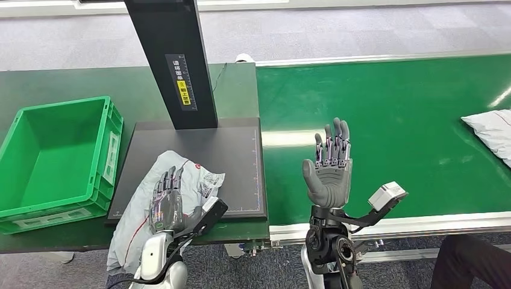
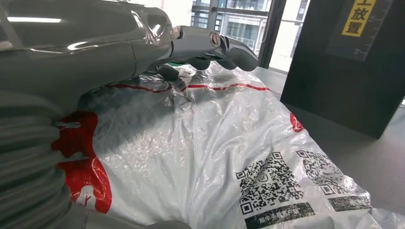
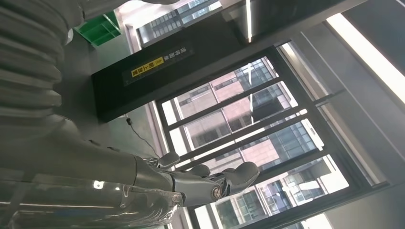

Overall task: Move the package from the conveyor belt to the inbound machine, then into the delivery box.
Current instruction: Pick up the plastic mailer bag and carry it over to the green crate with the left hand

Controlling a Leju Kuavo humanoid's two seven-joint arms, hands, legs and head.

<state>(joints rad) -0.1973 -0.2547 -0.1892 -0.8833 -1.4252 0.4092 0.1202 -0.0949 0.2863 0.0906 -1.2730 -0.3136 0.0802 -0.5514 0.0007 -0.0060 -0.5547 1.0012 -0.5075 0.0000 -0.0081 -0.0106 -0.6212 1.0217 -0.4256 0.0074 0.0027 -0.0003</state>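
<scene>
Left hand (image 1: 166,198) resting on package (image 1: 181,180), right hand (image 1: 328,168) raised, fingers spread, green box (image 1: 24,208) left

The package (image 1: 181,180) is grey-white with red marks and black QR codes; the box (image 1: 57,159) and belt (image 1: 385,120) are green.

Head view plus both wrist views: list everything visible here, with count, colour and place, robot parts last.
package: one, white-grey with red print, on the black scanner plate, hanging over the table's near edge
second package: one, white, far right on the belt
inbound machine: one, black plate with upright column
delivery box: one, green, left of the plate
conveyor belt: one, green
person's leg: one, dark, bottom right
left hand: rests on package
right hand: raised, fingers apart
</scene>
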